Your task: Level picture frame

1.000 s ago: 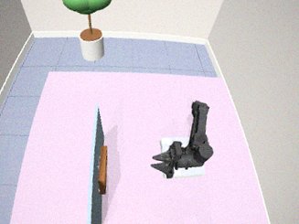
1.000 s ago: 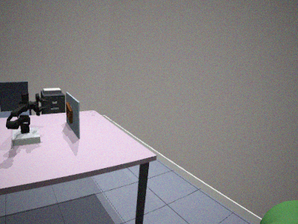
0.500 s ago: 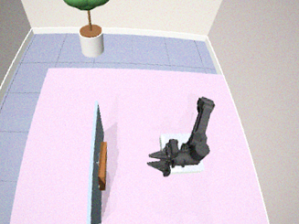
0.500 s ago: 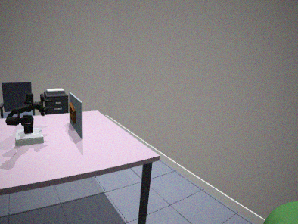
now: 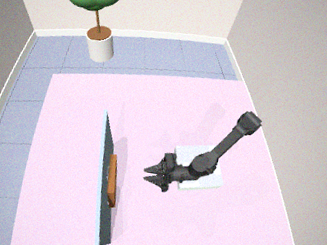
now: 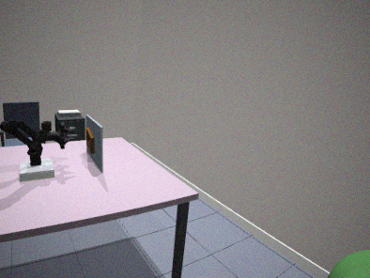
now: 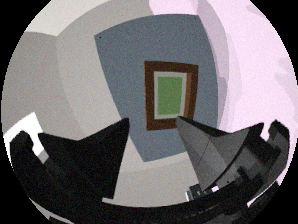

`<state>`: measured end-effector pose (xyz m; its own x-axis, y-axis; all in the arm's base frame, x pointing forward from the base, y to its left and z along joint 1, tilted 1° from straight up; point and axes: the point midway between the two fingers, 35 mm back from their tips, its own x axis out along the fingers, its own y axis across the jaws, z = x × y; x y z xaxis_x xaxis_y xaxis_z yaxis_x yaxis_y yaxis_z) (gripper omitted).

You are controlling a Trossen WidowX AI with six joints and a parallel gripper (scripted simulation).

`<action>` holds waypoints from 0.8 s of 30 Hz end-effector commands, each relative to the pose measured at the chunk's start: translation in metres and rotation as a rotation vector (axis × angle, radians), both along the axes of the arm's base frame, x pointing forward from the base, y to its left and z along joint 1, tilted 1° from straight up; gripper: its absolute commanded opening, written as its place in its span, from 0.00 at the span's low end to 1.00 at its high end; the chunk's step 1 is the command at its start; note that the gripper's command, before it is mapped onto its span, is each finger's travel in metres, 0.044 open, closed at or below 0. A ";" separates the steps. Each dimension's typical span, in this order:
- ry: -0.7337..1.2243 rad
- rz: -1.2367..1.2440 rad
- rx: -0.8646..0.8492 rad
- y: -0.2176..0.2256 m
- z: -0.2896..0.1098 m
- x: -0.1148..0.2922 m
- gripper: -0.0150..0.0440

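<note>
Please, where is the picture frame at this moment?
In the top view the picture frame hangs on the small upright wall panel on the pink table, on the side facing the arm, apart from the open gripper.
</note>
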<state>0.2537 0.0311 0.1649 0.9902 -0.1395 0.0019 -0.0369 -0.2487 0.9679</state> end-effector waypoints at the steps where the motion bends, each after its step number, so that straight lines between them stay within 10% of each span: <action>1: -0.003 0.008 0.000 -0.002 0.000 0.000 0.69; 24: -0.008 0.008 -0.001 -0.012 0.005 0.061 0.69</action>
